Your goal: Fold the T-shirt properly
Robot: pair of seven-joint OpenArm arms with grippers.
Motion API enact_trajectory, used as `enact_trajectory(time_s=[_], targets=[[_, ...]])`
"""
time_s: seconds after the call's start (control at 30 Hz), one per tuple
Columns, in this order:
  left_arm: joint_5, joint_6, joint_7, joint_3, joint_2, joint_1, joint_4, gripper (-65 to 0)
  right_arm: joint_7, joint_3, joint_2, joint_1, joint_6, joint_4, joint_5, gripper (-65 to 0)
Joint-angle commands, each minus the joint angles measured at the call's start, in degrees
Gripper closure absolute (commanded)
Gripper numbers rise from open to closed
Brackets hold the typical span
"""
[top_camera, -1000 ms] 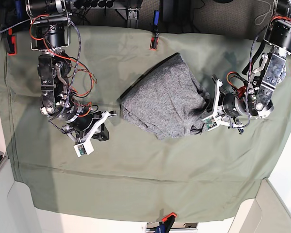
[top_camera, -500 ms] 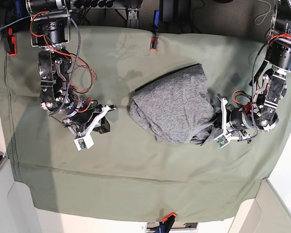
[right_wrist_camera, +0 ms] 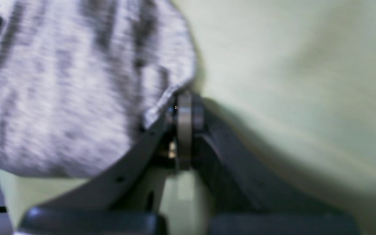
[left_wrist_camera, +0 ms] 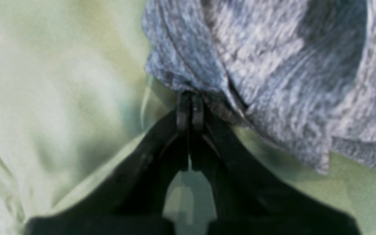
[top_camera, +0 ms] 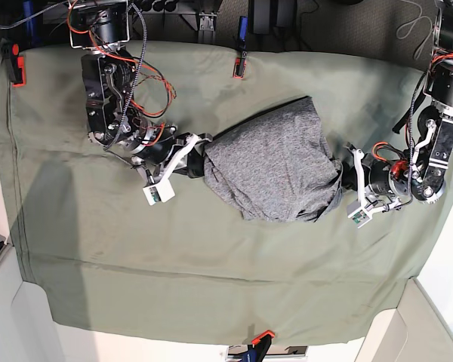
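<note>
Now the left end effector is fully closed, its fingertips pinching a bunched edge of the T-shirt on the side toward the left arm. The right end effector is closed too, its tips touching the T-shirt's opposite hem; whether fabric sits between them cannot be told. The T-shirt lies crumpled between both end effectors on the olive cloth covering the counter.

Black arms, red wiring, white-framed wrist cameras
</note>
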Motion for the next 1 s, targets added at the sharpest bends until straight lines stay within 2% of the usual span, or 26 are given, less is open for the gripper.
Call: enact_trajectory(time_s=[0.0,0.13,0.37,0.5,0.57,0.77,0.9,0.97], targets=[[-0.5,-0.5,-0.4,-0.5,-1.0,-1.2,0.5,0.0,0.7,-0.9,-1.0,1.2,0.8,1.1,1.2,0.0],[-0.2,-0.9,-1.1,-0.5,-1.1,-1.3,0.5,0.0,0.2,-6.3,-1.6,1.0,0.8,1.1,1.2,0.0],[4.4,-0.9,-2.6,-0.5,-1.1,-1.3,0.5,0.0,0.3,-16.2,-2.9,-0.7,0.8,1.5,1.2,0.0],[7.1,-0.9,-4.3,-0.5,-1.1,-1.4,0.5,0.0,0.3,-17.4,-5.5,-4.3,0.9,3.2,1.1,0.0],[7.3,-0.9,-4.3,-0.5,-1.2,-1.7,0.6,0.0,0.4,-17.6,-5.4,-6.1,1.0,5.5,1.0,0.0],[6.7,-0.3,-4.9,-2.8,-2.8,-1.7,0.7,-0.4,0.1,-16.6,-5.1,-9.3,-0.1,14.9,-5.4,0.0],[1.2,-0.5,-3.0,-8.6,-4.4,-1.7,0.7,-13.4,-0.5,-14.4,-3.8,-9.2,-0.5,20.1,-6.0,0.0],[-3.5,-2.1,0.7,-12.9,-4.5,-1.7,0.7,-15.6,-1.2,-12.4,-2.7,-9.2,-0.5,22.2,-6.0,0.0]])
